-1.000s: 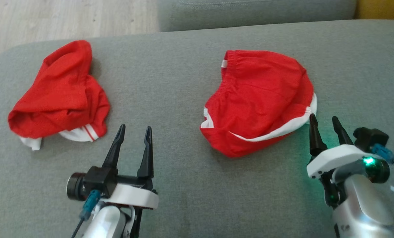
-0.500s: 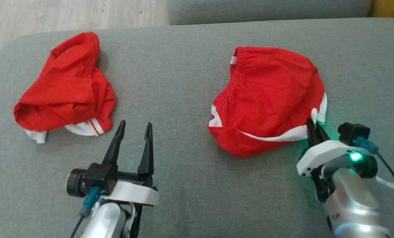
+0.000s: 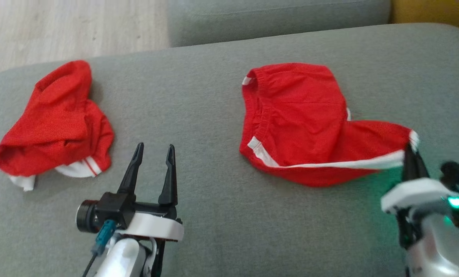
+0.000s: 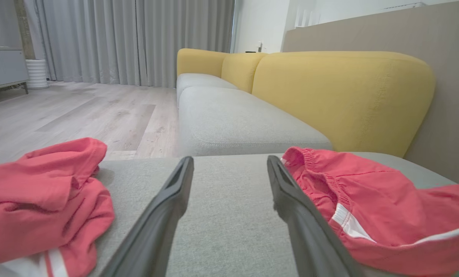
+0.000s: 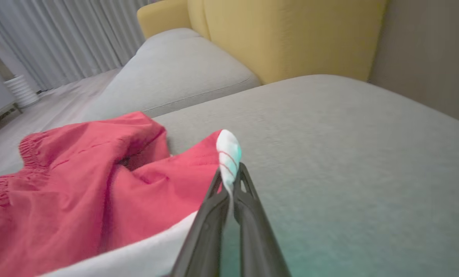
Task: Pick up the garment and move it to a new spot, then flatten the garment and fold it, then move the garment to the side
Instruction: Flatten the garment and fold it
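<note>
Shorts [image 3: 298, 115] are now stretching toward lower right, right gripper [image 3: 410, 148] pinching their hem [image 3: 383, 159], left gripper [image 3: 154, 148] gaping; thin pinch risking slipping

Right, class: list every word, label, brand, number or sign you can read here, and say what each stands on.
No readable text anywhere.
The red shorts on the right and the red shorts on the left: white trim and stripes, no lettering.
The grey sofa seat and the yellow backrest: no label showing.
</note>
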You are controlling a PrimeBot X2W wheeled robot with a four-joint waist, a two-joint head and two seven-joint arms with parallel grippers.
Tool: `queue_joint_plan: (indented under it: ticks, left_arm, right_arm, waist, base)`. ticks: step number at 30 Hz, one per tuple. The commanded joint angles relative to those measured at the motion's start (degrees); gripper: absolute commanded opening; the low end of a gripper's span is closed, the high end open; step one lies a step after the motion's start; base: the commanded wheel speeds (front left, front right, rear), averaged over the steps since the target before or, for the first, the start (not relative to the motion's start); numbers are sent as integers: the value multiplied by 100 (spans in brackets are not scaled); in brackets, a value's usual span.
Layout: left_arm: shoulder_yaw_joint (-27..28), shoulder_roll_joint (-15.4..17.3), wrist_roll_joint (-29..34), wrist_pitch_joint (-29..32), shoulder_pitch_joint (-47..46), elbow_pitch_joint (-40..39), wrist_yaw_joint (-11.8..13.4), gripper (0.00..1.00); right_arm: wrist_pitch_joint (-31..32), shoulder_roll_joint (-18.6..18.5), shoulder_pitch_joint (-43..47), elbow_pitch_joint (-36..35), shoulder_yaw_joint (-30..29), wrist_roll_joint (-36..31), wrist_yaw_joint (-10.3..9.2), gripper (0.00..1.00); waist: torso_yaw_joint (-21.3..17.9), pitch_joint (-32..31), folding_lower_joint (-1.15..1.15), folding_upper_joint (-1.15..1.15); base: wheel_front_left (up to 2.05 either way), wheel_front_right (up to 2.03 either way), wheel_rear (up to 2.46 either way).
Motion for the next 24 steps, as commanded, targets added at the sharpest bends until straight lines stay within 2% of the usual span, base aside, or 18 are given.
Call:
queue_joint_plan:
  ticks: [1,6,9,10,11,12,17,24]
  left_arm:
    - [227,-15,-4,-55,-105,-197,24,100]
    - [283,-38,13,-55,-51,-214,0,100]
    - [326,-51,24,-55,-31,-221,-15,100]
    - [335,-57,29,-55,-27,-223,-23,100]
    - [335,-57,29,-55,-27,-223,-23,100]
    - [340,-63,35,-55,-23,-219,-35,100]
    - [350,-103,67,-55,-25,-194,-75,100]
    - [386,-151,83,-55,-11,-342,-247,100]
  right_arm:
    - [-76,-19,112,-384,-49,-85,-4,0]
    - [-53,-19,542,-823,-605,-244,-4,0]
    - [6,-19,664,-910,-674,-209,-4,0]
    - [7,-19,684,-934,-666,-181,-4,34]
    - [7,-19,684,-934,-666,-181,-4,34]
    - [2,-19,695,-968,-649,-133,-4,100]
    - [-67,-19,713,-1635,-147,134,-4,100]
    - [-77,-19,1160,-3078,822,345,-4,100]
  waist:
    - [-112,-78,0,0]
    - [-226,-112,0,0]
    - [-292,-120,0,0]
    - [-309,-120,0,0]
    - [-309,-120,0,0]
    - [-324,-124,0,0]
    - [-368,-169,0,0]
    - [-351,-205,0,0]
  base:
    - [0,0,0]
    - [0,0,0]
    - [0,0,0]
    - [0,0,0]
    - [0,0,0]
    - [0,0,0]
    - [0,0,0]
    - [0,0,0]
